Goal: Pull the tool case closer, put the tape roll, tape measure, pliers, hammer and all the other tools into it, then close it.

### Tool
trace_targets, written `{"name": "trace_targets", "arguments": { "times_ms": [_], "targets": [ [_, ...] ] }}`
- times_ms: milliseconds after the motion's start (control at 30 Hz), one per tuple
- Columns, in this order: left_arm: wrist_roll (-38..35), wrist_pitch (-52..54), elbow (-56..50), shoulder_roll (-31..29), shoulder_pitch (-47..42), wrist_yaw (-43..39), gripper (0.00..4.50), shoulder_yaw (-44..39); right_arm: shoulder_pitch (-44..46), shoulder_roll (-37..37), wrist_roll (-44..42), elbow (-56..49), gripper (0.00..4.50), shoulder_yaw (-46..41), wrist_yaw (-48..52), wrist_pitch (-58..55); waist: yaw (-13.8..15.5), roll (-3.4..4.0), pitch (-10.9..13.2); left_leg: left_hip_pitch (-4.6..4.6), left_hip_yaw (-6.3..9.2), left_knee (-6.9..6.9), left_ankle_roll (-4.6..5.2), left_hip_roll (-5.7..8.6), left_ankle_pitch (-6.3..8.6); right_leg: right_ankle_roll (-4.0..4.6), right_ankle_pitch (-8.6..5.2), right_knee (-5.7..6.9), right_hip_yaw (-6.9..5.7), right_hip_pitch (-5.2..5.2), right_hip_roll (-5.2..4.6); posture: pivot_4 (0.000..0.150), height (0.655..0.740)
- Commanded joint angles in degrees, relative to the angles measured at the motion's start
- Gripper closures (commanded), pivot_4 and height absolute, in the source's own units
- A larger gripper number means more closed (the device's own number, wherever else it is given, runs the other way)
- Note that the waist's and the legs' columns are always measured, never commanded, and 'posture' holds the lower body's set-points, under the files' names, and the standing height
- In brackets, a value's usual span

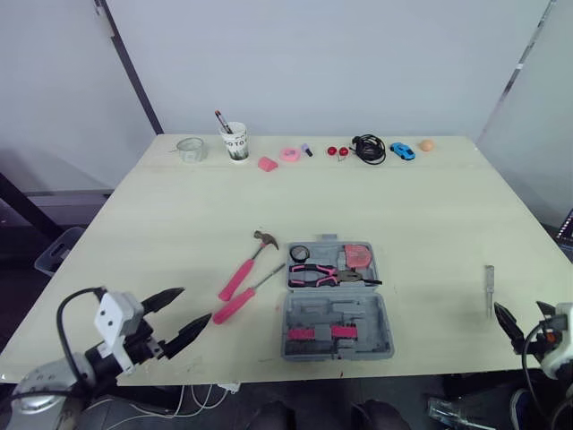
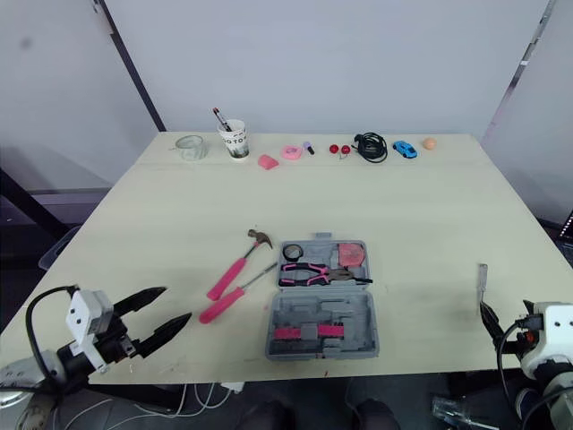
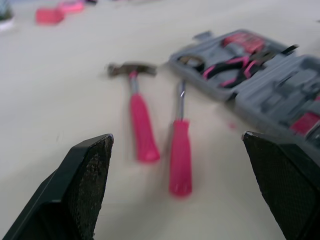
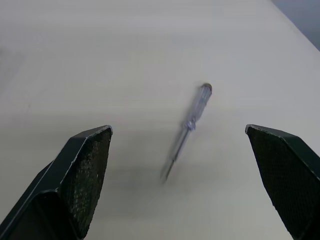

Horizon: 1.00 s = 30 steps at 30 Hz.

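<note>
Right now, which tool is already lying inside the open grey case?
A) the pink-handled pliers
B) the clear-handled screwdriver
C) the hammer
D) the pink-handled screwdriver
A: the pink-handled pliers lie inside the tool case, while the hammer and the pink-handled screwdriver lie to its left and the clear-handled screwdriver far to its right.

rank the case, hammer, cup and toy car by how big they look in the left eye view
1. case
2. hammer
3. cup
4. toy car
The cup and toy car stand farther from the camera, so they look smaller than they are; hammer over cup is unsure.
</note>
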<state>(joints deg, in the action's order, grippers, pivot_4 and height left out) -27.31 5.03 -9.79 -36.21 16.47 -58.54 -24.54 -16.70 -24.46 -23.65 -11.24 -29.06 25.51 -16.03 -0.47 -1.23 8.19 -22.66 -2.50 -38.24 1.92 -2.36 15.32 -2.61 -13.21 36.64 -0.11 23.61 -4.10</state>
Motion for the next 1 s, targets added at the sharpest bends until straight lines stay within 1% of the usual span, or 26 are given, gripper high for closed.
{"name": "trace_targets", "arguments": {
  "times_ms": [33, 167, 333, 467, 667, 900, 1000],
  "targets": [
    [-2.0, 0.9, -3.5, -2.0, -2.7, -1.6, 0.09, 1.7, 3.4, -1.2, -0.1, -1.3, 0.00, 0.5, -3.5, -4.7, 0.0, 0.01, 0.0, -0.04, 0.01, 0.01, 0.01, 0.01, 0.00, 0.00, 0.00, 0.00, 0.00, 0.02, 0.03, 0.150, 0.7400],
    [-4.5, 4.1, -6.6, -4.0, -7.7, -3.4, 0.09, 5.1, 8.2, -1.2, 0.9, 1.2, 0.00, 2.4, -5.5, -7.6, 0.0, 0.03, 0.0, -0.04, -0.01, 0.01, 0.01, 0.03, -0.01, 0.00, 0.00, 0.01, 0.01, 0.01, 0.07, 0.150, 0.7400],
    [-6.7, 8.4, -9.4, -8.8, -12.9, -9.3, 0.09, 10.3, 14.1, -1.7, 3.0, 8.3, 0.00, 4.4, -7.3, -10.2, -0.1, 0.04, 0.1, 0.02, -0.09, -0.03, 0.02, 0.13, -0.01, -0.02, 0.01, 0.02, 0.08, -0.05, 0.12, 0.150, 0.7400],
    [-7.5, 10.0, -10.2, -10.4, -15.9, -11.5, 0.09, 13.4, 18.1, -1.7, 4.5, 15.2, 0.00, 5.5, -7.0, -8.2, -0.2, 0.08, 0.1, 0.04, -0.14, 0.00, 0.02, 0.20, -0.01, -0.02, 0.01, 0.02, 0.10, -0.06, 0.19, 0.150, 0.7400],
    [-10.2, 13.9, -12.4, -10.1, -21.4, -11.9, 0.09, 16.0, 23.5, -1.7, 6.1, 25.9, 0.00, 5.4, -7.9, -5.7, -0.2, 0.08, 0.1, 0.00, -0.21, -0.02, 0.02, 0.19, -0.02, -0.02, 0.01, 0.01, 0.15, -0.10, 0.39, 0.150, 0.7400],
    [-11.5, 16.8, -14.0, -10.4, -24.6, -12.0, 0.09, 17.3, 27.3, -2.4, 8.1, 34.3, 0.00, 6.6, -6.6, -1.0, -0.3, 0.08, 0.1, 0.02, -0.21, -0.01, 0.03, 0.17, -0.02, -0.03, 0.02, 0.02, 0.22, -0.10, 0.46, 0.150, 0.7400],
    [-12.0, 17.7, -14.5, -10.3, -25.5, -11.7, 0.09, 17.6, 28.7, -2.7, 8.7, 36.7, 0.00, 7.1, -6.2, 0.8, -0.4, 0.08, 0.1, 0.03, -0.21, -0.03, 0.03, 0.18, -0.02, -0.03, 0.02, 0.02, 0.52, -0.11, 0.65, 0.150, 0.7400]
  ]
}}
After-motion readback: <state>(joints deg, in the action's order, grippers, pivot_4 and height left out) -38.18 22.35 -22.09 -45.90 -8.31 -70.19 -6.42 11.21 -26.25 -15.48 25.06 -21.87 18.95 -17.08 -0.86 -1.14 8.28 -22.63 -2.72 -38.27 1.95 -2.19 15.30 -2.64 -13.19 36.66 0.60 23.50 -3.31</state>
